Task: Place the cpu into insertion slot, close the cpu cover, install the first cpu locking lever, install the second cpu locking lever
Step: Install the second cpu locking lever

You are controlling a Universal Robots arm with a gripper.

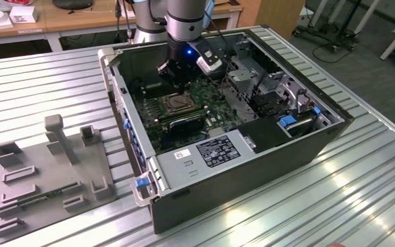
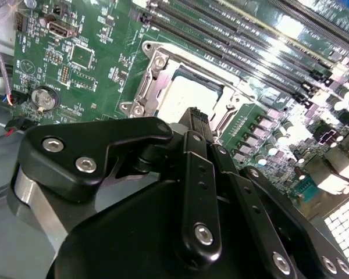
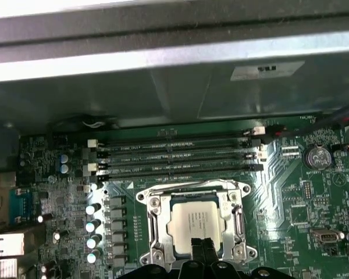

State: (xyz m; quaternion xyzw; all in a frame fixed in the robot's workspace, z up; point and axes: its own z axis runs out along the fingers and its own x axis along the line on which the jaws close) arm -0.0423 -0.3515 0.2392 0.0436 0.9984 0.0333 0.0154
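Item: chip (image 3: 196, 222), silver-topped, lying flat and square in its socket (image 3: 153, 224) on the green board (image 3: 291, 192), metal cover (image 3: 238, 189) around it. Claw (image 3: 202, 249): fingers pressed together, holding nothing, tips just above the chip's edge, directly over the socket. Memory slots (image 3: 174, 157) lie beyond.

exterior view: high, off the arm, looks down at an angle on the open case (image 1: 252, 170) on the table (image 1: 362, 206); far.
first wrist view: close over the motherboard (image 3: 291, 174), faces the case wall.
second wrist view: close, looks past the gripper (image 2: 196, 119).
shared: socket (image 3: 195, 224) (image 2: 186, 93) in both wrist views.
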